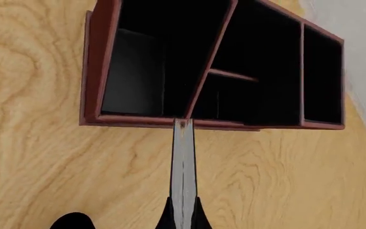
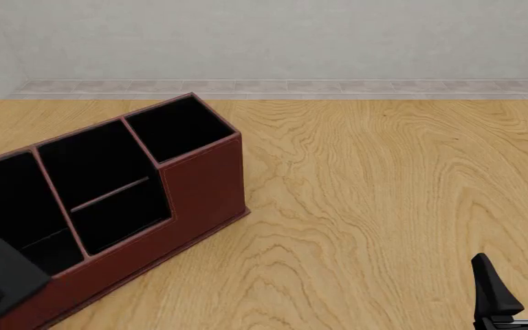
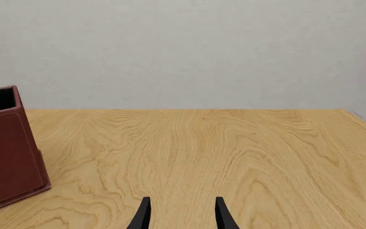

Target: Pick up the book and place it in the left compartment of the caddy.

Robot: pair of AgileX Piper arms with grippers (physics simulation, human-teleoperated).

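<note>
The dark red-brown caddy (image 2: 204, 185) stands at the table's left, seen from above in the left wrist view (image 1: 94, 71). My left gripper (image 1: 183, 214) is shut on the thin black book (image 1: 183, 167), which shows edge-on with pale pages. The book's far end is level with the caddy's front wall, by the divider beside the left compartment (image 1: 151, 57). In the front view the book (image 2: 5, 273) hangs over that front wall, in front of the left compartment (image 2: 3, 199). My right gripper (image 2: 522, 282) is open and empty at the near right, and it also shows in its own wrist view (image 3: 183, 212).
The middle section (image 2: 99, 179) is split by a thin shelf, and a small square section (image 2: 177, 127) is at the caddy's right end. Bare wooden table (image 2: 383, 192) lies right of the caddy. A grey wall (image 2: 264, 41) stands behind the table.
</note>
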